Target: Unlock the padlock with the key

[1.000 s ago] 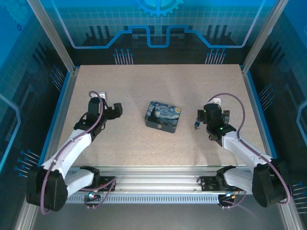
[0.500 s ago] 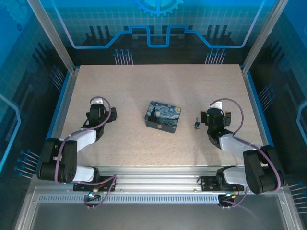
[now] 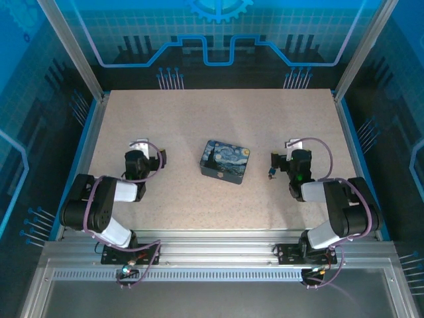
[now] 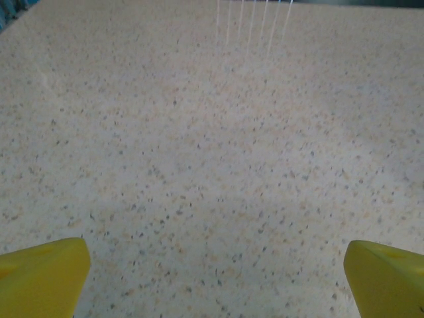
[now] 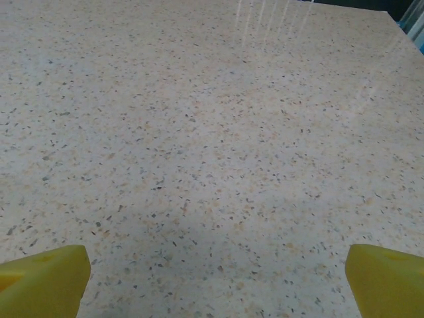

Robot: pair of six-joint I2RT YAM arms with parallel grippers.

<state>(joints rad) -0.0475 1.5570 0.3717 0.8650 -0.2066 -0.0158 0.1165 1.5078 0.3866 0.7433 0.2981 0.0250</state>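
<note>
Speckled tabletop, yellow jaws wide apart

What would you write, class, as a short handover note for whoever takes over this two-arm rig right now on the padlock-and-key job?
Left gripper: open, jaws wide apart, nothing between them, bare table ahead.
Right gripper: open, jaws wide apart, also holding nothing.
Things: a small dark item lies on the table just left of the right arm's wrist, too small to tell whether it is key, padlock or both. The blue tin sits mid-table, apart from both arms.
Done: nothing I can confirm.
Left: identify and grip the key, steady the padlock, insert and turn.
</note>
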